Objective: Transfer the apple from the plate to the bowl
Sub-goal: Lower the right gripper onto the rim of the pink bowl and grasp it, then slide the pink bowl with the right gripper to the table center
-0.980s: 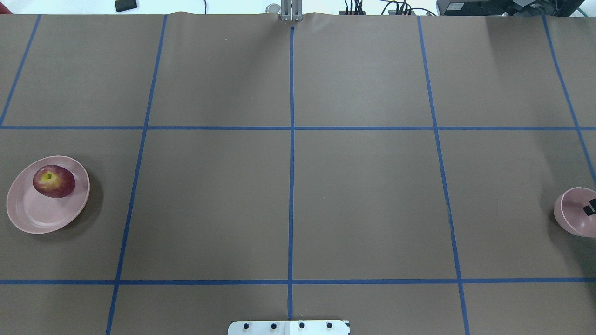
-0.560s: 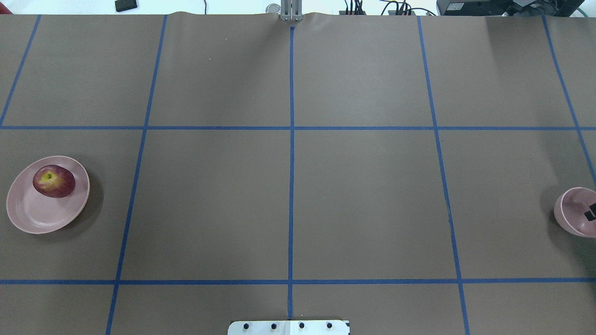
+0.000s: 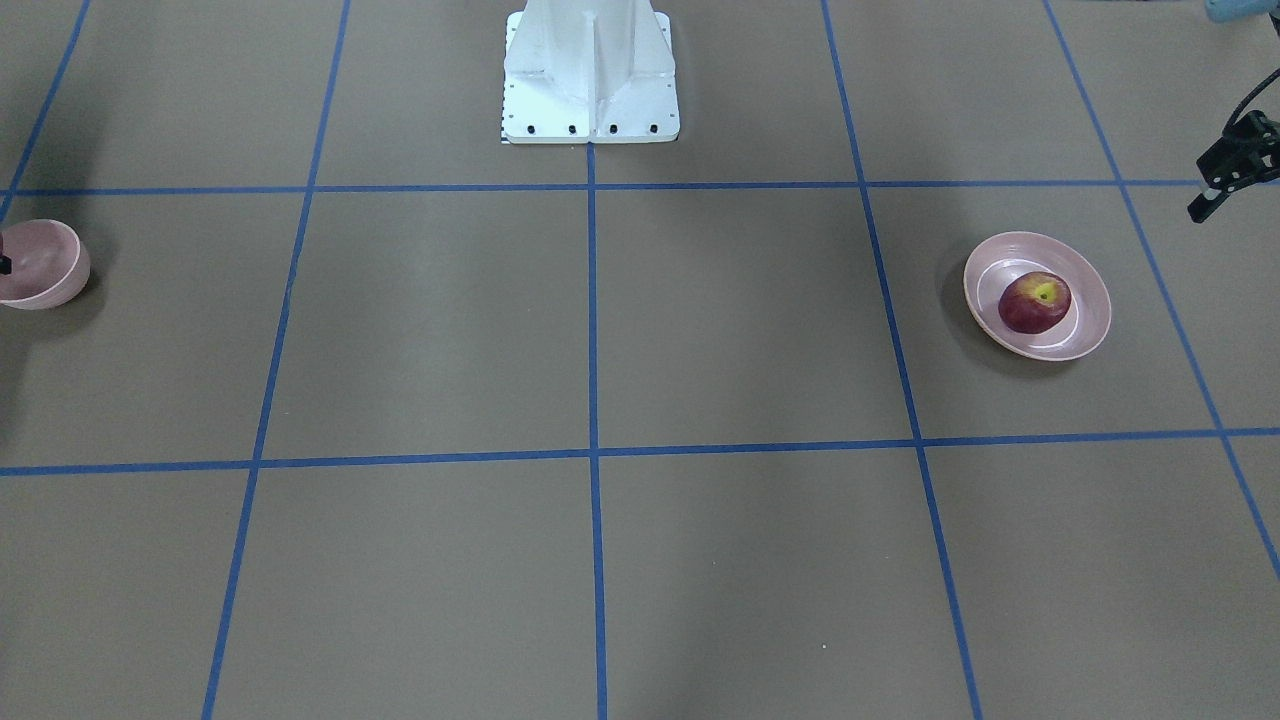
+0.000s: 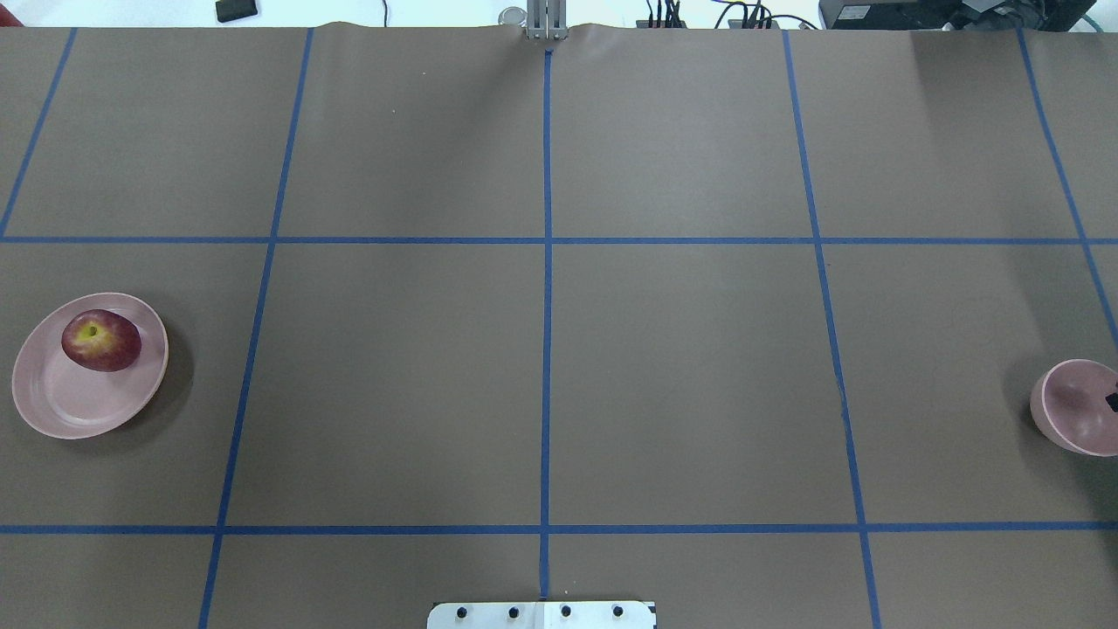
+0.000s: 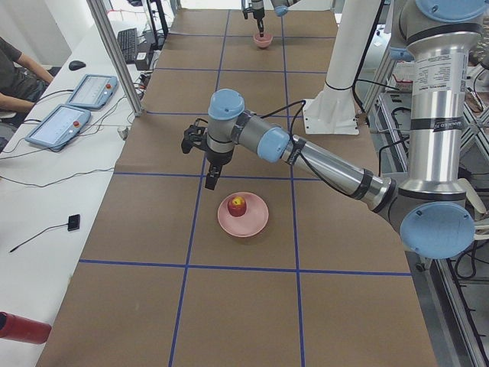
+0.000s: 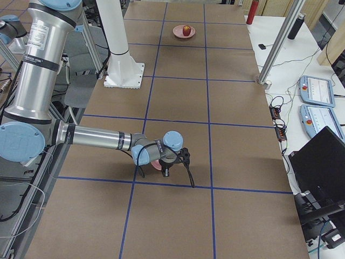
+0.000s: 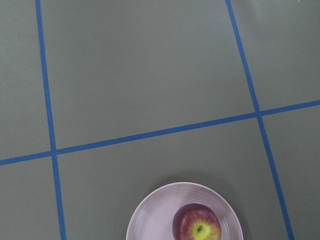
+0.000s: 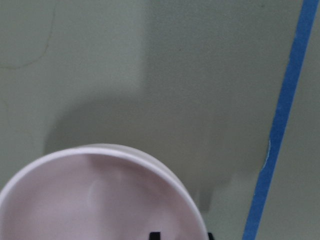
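The dark red apple point(image 4: 100, 341) point(image 3: 1035, 302) lies in the far part of the pale pink plate point(image 4: 61, 402) point(image 3: 1085, 300) at the table's left end. My left gripper point(image 3: 1200, 205) hovers above and beside the plate, apart from the apple, and looks open. Its wrist view shows the apple point(image 7: 197, 229) and the plate point(image 7: 150, 220) at the bottom edge. The pink bowl point(image 4: 1070, 411) point(image 3: 40, 262) is tilted at the table's right end. My right gripper point(image 8: 182, 236) is shut on the bowl's point(image 8: 90, 200) rim, one finger inside and one outside.
The white robot base point(image 3: 590, 70) stands at the table's near-side middle. Blue tape lines point(image 4: 546, 349) split the brown table cover into squares. A metal post point(image 4: 546, 22) rises at the far edge. Operator tablets point(image 5: 69, 115) lie beyond the table's far side.
The bowl has shifted slightly toward me and to the left, and its tilt has changed, with the right fingertip on it moving toward the view's right edge. Apple and plate have not moved.
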`<state>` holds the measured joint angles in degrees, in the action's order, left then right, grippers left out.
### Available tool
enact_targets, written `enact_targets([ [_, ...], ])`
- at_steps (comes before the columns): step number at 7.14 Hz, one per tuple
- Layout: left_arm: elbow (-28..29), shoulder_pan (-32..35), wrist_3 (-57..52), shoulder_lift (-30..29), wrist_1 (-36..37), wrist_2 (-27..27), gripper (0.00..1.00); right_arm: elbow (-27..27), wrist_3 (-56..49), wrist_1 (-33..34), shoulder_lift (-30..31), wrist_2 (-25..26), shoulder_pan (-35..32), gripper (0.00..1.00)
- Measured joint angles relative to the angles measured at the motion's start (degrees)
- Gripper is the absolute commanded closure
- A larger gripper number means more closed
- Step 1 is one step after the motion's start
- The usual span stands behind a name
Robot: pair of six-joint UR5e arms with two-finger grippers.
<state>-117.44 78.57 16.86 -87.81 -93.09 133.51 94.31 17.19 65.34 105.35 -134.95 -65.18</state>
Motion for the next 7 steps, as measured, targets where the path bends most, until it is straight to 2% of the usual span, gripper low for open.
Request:
enact_targets([
  [2,-0.06,0.0,0.07,0.09,-0.07,0.34,0.02,3.99,6.97,0.5,-3.2,-3.06,-0.03,1.0],
  [3,-0.05,0.0,0.09,0.22,-0.12,0.48,0.02,4.78,13.07,0.62,-7.11,-4.53,0.19,1.0],
  [5,0.17,0.0,0.3,0.74,-0.24,0.37,0.02,4.95,28.19,2.94,-18.84,-5.36,3.8,1.0],
  [6,0.31,0.0,0.43,1.1,-0.28,0.46,0.02,4.8,38.22,5.12,-26.34,-4.68,8.07,1.0],
  [7,0.55,0.0,0.59,1.34,-0.25,0.46,0.02,3.56,48.55,6.53,-34.37,-1.81,13.63,1.0],
])
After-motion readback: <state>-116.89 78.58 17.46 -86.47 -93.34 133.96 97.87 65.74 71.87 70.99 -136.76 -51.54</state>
